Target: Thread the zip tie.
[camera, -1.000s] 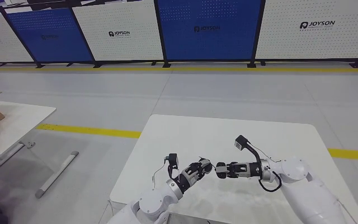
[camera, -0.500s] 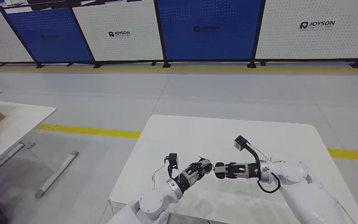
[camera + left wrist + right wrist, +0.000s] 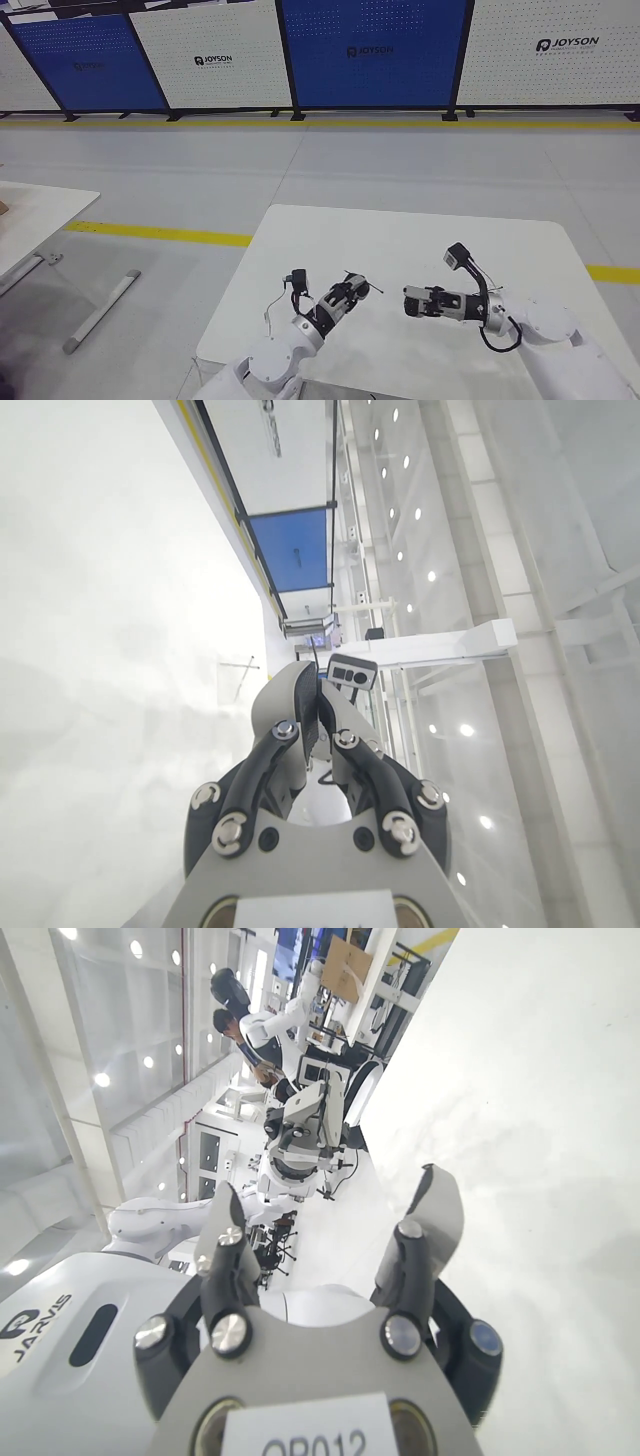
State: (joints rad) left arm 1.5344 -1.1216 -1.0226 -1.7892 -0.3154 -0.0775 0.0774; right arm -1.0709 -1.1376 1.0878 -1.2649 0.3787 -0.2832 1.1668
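My left gripper point(image 3: 352, 289) hovers over the near middle of the white table point(image 3: 420, 235), shut on a thin black zip tie point(image 3: 368, 285) whose ends stick out past the fingers. In the left wrist view the pads point(image 3: 309, 695) are pressed together and a short black piece of the zip tie point(image 3: 315, 656) pokes out beyond them. My right gripper point(image 3: 408, 300) faces it from the right with a clear gap between the two. Its fingers point(image 3: 435, 1200) stand wide apart around nothing. Farther off in the right wrist view is the left gripper point(image 3: 320, 1103).
The table's left edge point(image 3: 235, 280) lies near the left arm. A second white table point(image 3: 40, 210) stands at the far left across the floor. Blue and white partition panels point(image 3: 370, 50) line the back of the room.
The two grippers were nearly touching at the table's near middle. The right gripper has since drawn back to the right, and the left has pulled slightly left with the zip tie.
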